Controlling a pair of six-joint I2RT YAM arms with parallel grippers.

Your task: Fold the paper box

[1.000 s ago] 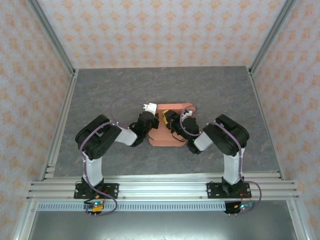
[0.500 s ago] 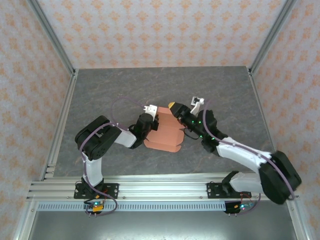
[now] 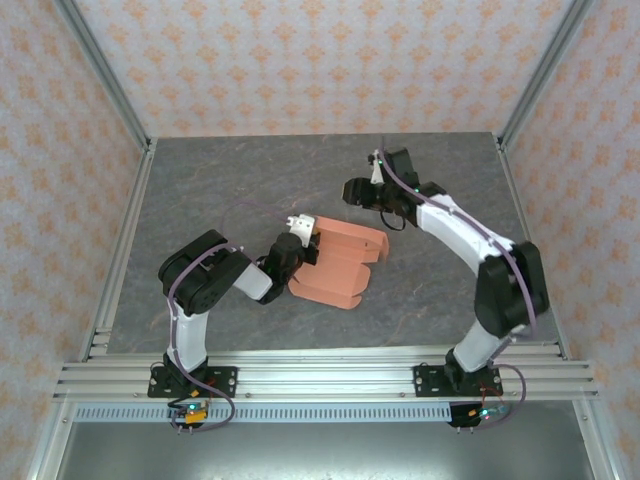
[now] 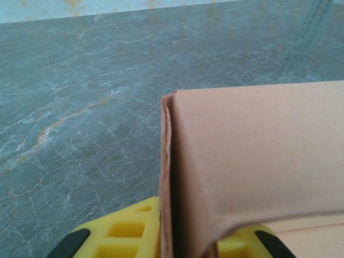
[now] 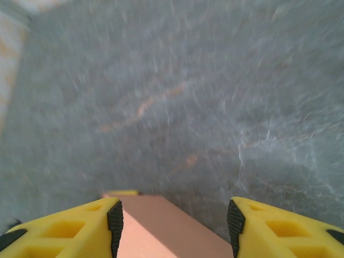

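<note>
Task thing: a salmon-orange, thin-cardboard paper box, partly folded, with its panels lying in stepped layers.
Where it lies: on the grey, marble-patterned table, near the middle, a little toward the near edge and in front of the left arm.
Left gripper: at the left far corner of the paper box, touching it.
Left jaws: in the left wrist view a creased, upright wall of the paper box sits between the two yellow plastic fingers. The left gripper is clamped narrowly on that wall, with no gap visible on either side of the card.
Right gripper: over bare table beyond the box's far right end, clearly apart from the cardboard.
Right jaws: spread wide. The right wrist view shows the yellow fingers with black pads far apart, and the right gripper holds nothing. A salmon corner of the paper box shows low between them, lying on the table. This view is blurred.
Left wrist background: veined grey table runs back to a pale wall.
Surroundings: pale walls with an orange floral pattern, and aluminium frame rails along the near edge.
</note>
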